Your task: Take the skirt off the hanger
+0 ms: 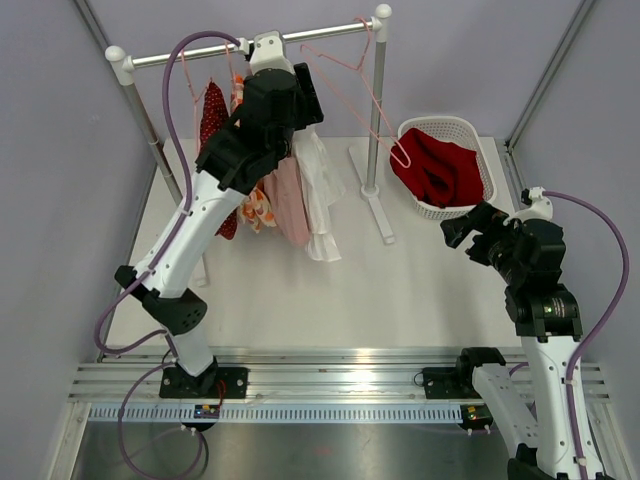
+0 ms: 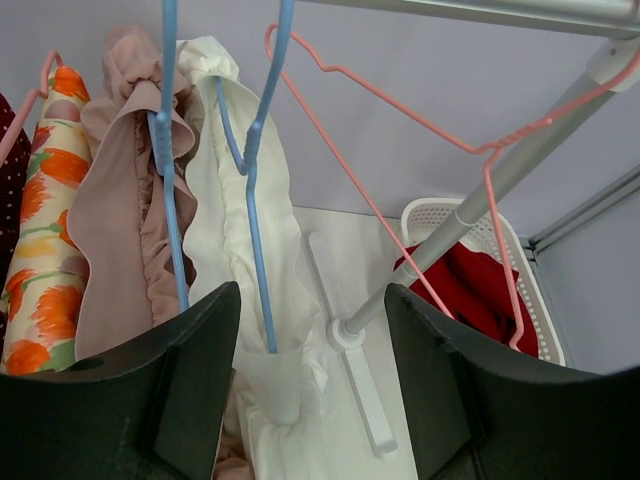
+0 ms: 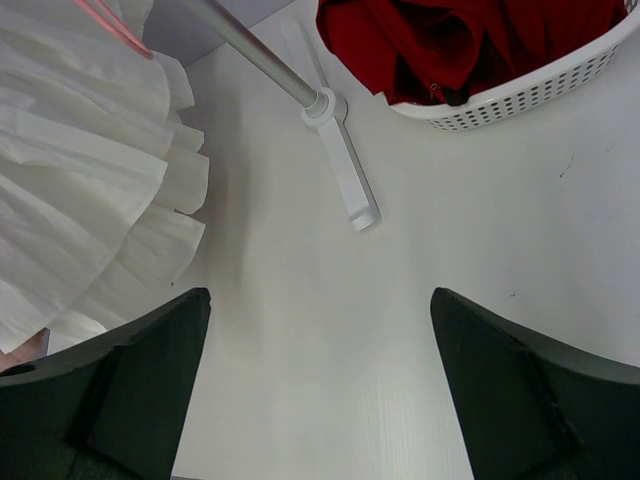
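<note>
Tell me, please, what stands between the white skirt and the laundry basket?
In the top view, the rack's upright pole and its foot stand between the white skirt and the basket, and an empty pink hanger dangles there too.

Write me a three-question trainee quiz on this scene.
1. True or false: the pink hanger hangs empty on the rail.
2. What colour is the garment in the basket? A red, B white, C blue.
3. Fill in: the left end effector is ___ (open or shut).
Key: 1 true; 2 A; 3 open.
</note>
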`<action>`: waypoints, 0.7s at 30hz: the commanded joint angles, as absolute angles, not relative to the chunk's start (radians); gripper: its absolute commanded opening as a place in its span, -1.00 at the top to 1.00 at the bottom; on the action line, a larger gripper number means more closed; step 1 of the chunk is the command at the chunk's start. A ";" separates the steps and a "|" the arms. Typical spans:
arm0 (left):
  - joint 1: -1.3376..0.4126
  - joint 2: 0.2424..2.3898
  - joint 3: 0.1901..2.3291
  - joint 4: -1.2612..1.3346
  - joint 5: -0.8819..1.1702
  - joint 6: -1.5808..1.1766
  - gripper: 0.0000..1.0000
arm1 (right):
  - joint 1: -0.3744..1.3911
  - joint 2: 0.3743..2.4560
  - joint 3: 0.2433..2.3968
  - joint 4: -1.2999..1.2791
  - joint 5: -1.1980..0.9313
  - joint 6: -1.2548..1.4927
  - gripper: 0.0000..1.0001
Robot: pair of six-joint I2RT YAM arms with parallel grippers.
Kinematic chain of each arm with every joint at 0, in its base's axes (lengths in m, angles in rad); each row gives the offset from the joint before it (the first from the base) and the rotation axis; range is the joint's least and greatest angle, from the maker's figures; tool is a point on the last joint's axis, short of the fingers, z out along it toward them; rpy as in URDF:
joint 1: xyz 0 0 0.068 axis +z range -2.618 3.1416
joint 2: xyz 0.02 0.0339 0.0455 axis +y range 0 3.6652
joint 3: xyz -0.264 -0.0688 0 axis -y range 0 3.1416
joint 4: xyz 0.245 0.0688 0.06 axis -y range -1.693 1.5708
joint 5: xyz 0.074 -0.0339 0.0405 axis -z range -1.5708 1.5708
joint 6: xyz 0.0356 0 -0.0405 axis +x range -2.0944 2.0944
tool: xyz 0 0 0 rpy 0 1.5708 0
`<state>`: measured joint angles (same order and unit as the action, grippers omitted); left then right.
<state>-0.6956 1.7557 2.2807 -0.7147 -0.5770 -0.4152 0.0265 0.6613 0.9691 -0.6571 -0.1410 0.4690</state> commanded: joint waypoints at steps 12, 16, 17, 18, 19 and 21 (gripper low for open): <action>-0.577 1.894 2.361 -0.675 -0.532 -0.445 0.08 | 0.032 0.690 0.968 -0.624 -0.118 0.437 -0.99; -0.568 1.907 2.365 -0.669 -0.512 -0.449 0.61 | 0.031 0.686 0.960 -0.623 -0.110 0.436 -0.99; -0.568 1.908 2.367 -0.666 -0.511 -0.448 0.77 | 0.032 0.686 0.957 -0.623 -0.112 0.436 -0.99; -0.568 1.907 2.368 -0.663 -0.514 -0.449 0.95 | 0.032 0.686 0.957 -0.623 -0.112 0.437 -0.99; -0.568 1.905 2.372 -0.663 -0.514 -0.449 1.00 | 0.032 0.686 0.956 -0.621 -0.113 0.436 -0.99; -0.568 1.890 2.378 -0.660 -0.506 -0.443 1.00 | 0.031 0.686 0.960 -0.614 -0.135 0.430 -0.99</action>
<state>-0.5732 1.9171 2.3157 -0.7124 -0.5243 -0.4469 0.0265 0.6876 0.9585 -0.6556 -0.1238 0.4492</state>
